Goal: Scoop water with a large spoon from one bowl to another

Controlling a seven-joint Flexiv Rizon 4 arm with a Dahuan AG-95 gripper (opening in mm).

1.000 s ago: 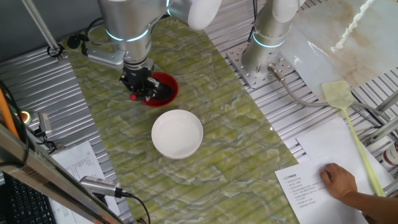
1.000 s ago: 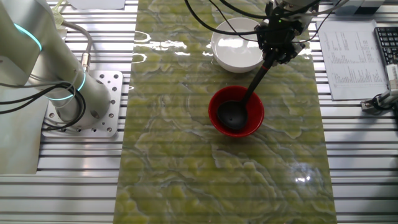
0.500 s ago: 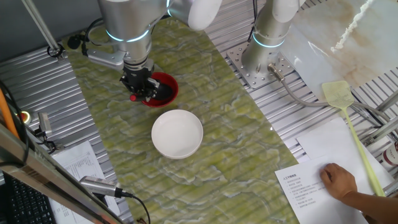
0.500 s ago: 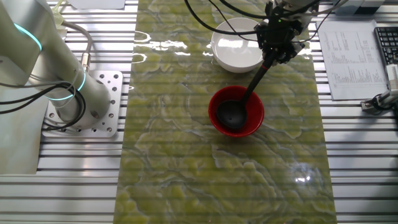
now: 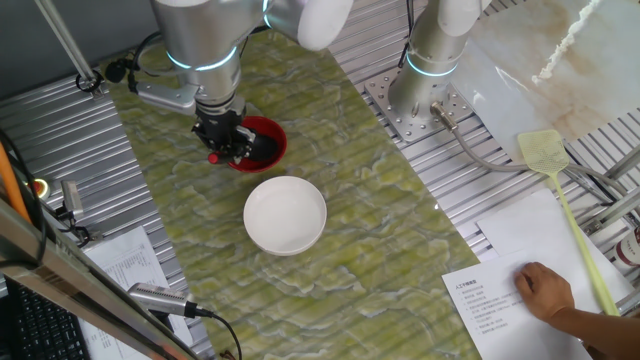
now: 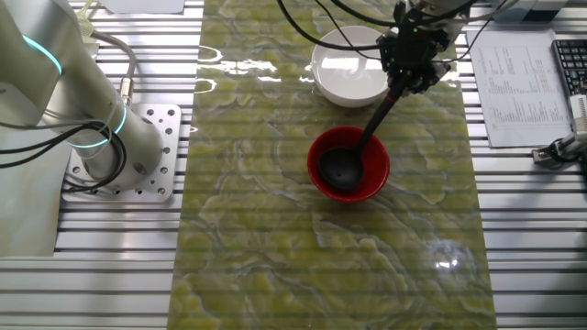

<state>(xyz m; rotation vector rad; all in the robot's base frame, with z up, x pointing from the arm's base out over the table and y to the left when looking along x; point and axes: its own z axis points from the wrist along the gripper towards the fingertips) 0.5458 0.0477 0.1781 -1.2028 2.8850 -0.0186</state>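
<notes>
Gripper clamps the black ladle by its handle, scoop lowered inside the red bowl beside the white bowl, presumably to pour.

A yellow-green fly swatter is lying at the right edge, printed sheets are sitting lower right, and possibly a keyboard is showing upper right.
</notes>
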